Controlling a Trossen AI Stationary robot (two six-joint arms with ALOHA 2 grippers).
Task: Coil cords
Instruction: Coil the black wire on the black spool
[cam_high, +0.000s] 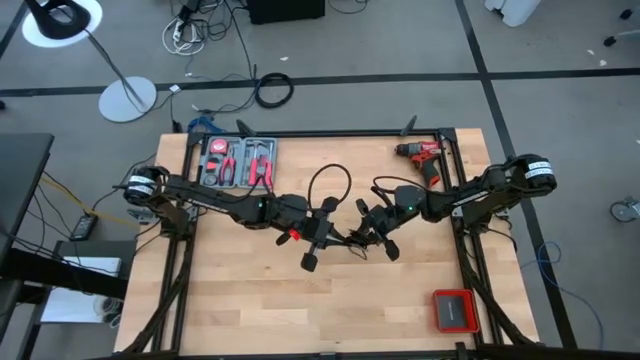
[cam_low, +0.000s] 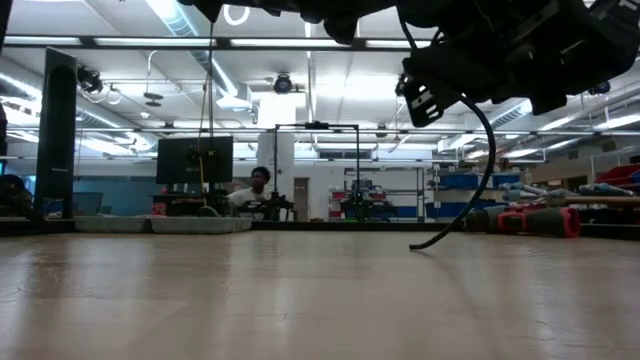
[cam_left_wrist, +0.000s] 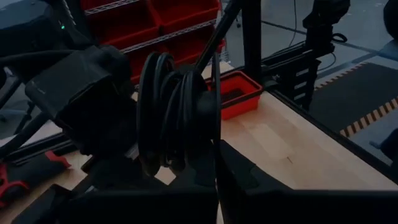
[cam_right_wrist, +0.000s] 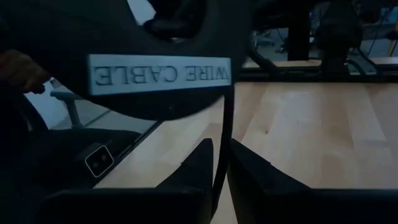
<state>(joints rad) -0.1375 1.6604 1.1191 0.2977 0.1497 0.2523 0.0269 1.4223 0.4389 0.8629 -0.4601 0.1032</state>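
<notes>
The cord is one thin black cable. Several of its loops are wound on a reel (cam_left_wrist: 174, 106) at my left gripper (cam_left_wrist: 214, 177), which is shut on the reel's edge above the table's middle (cam_high: 318, 240). The wide loop (cam_high: 330, 180) toward the far edge is my left arm's own cable. My right gripper (cam_high: 375, 238) faces the left one, a short gap away, with a single strand of the cord (cam_right_wrist: 222, 124) between its fingers. A tail (cam_low: 480, 140) curves down from there, and its end (cam_low: 420, 245) lies on the table. My left gripper pinches the reel's lower edge (cam_left_wrist: 180, 163) between its two fingers. The fingers come roughly level from the table's left. The loops stand upright above them, clear of the table. My right gripper has one strand (cam_right_wrist: 221, 163) pinched between its two fingers (cam_right_wrist: 199, 171), which come level from the table's right and lie across the cord. The strand runs up out of the gap toward the left gripper. A tail hangs slack to the table.
A tray of pliers (cam_high: 237, 160) sits at the far left of the table. A red drill (cam_high: 425, 158) is at the far right and a red case (cam_high: 453, 310) at the near right. A thicker black cable ring (cam_high: 273, 90) lies on the floor beyond the table.
</notes>
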